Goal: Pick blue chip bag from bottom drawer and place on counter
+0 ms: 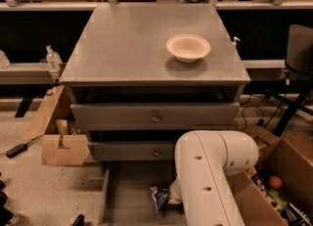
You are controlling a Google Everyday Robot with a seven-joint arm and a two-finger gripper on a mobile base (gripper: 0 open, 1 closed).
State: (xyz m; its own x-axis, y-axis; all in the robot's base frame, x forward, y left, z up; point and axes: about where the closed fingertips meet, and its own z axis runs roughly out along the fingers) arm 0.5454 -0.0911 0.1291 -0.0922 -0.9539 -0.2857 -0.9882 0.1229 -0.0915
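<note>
With end effector low in bottom drawer, right by blue chip bag, shut, hold impossible to tell: pinch crumpled foil squarely, lift straight up

Three grey drawers: two upper drawers with one round knob each, and one bottom drawer standing open. One beige bowl on the counter. One blue chip bag. One white arm with a single gripper low in the bottom drawer, beside the bag. Two cardboard boxes.
</note>
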